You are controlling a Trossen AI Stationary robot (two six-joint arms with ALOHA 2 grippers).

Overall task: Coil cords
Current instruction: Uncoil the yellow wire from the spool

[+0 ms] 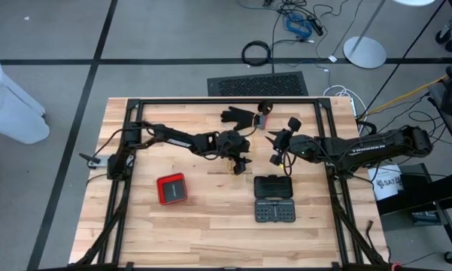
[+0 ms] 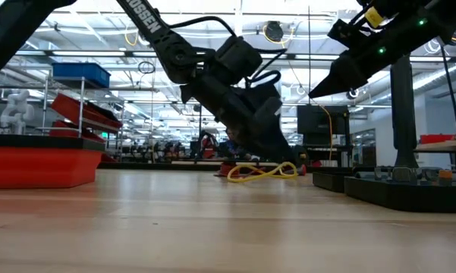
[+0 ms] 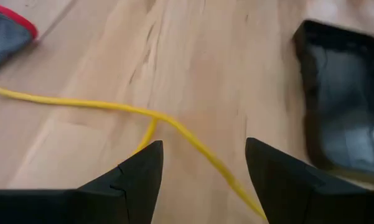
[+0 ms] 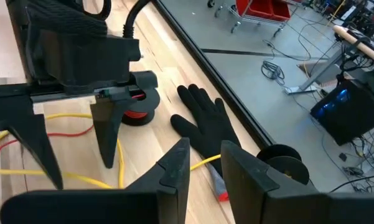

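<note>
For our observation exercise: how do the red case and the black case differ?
The red case is open-topped and squarish; the black case lies open in two halves. The red case is smaller overall than the black case. Both lie flat on the table.

Worktop [image 1: 210, 218]: pale wood planks, smooth, satin finish. Yellow cord [image 3: 112, 107]: smooth, plastic-looking sheath. Glove [image 4: 205, 124]: black knit cloth, matt. Red case [image 1: 172, 189] and black case [image 1: 274, 199]: hard plastic, slightly glossy. Left tool [image 3: 202, 171]: fingers matt black plastic.
</note>
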